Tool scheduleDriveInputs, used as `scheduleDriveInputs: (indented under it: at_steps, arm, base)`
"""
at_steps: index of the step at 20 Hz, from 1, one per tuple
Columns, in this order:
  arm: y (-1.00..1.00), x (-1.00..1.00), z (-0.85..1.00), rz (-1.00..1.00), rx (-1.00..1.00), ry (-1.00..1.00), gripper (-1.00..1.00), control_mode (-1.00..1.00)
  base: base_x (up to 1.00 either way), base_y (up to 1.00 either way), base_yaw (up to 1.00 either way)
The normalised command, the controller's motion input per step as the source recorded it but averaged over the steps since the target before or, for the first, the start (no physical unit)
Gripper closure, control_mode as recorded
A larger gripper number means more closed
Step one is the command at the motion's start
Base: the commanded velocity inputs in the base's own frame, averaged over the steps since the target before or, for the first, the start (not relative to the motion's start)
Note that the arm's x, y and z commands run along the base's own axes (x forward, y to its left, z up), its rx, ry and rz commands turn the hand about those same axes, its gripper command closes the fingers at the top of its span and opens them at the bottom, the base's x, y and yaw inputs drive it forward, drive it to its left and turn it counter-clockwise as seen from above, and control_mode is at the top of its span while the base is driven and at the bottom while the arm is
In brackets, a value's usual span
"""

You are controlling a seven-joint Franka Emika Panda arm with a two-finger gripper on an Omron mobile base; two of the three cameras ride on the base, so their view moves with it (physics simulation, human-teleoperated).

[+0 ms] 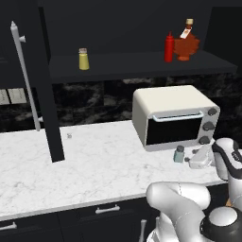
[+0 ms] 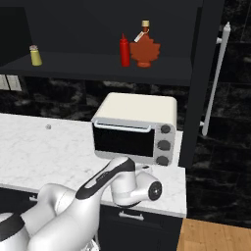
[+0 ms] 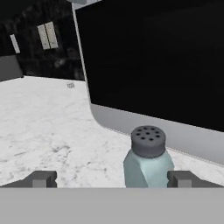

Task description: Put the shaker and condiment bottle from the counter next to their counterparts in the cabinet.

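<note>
The pale blue-grey shaker (image 1: 179, 154) with its grey perforated cap stands upright on the white marble counter (image 1: 94, 160), just in front of the toaster oven. My gripper (image 1: 190, 157) is low over the counter at the shaker's right, open. In the hand view the shaker (image 3: 148, 159) stands between the spread fingertips (image 3: 41, 178), closer to the right one; I cannot tell whether it touches it. The red condiment bottle (image 1: 168, 47) stands on the dark cabinet shelf (image 1: 132, 66) beside the brown leaf-shaped bottle (image 1: 185, 45). The yellow shaker (image 1: 83, 59) stands further left on that shelf.
A cream toaster oven (image 1: 172, 116) with a dark glass door stands right behind the shaker. The cabinet door with a long silver handle (image 1: 23, 78) hangs open at the left over the counter. My arm (image 2: 105, 184) covers the counter's near right end.
</note>
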Motion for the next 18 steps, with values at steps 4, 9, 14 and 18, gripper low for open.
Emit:
scheduleDriveInputs:
  at_steps: [4, 9, 14, 18]
  arm:
    - [-0.13, 0.06, -0.14, 0.01, 0.01, 0.0, -1.0, -1.0]
    - [-0.01, 0.11, -0.13, 0.06, 0.01, 0.0, -1.0, -1.0]
    - [0.0, 0.24, 0.0, 0.14, 0.0, 0.0, -1.0, -1.0]
    - [-0.04, 0.27, -0.01, 0.12, 0.0, 0.0, -1.0, -1.0]
  base:
    - [0.0, 0.0, 0.0]
    - [0.0, 0.0, 0.0]
    - [0.0, 0.0, 0.0]
    - [0.0, 0.0, 0.0]
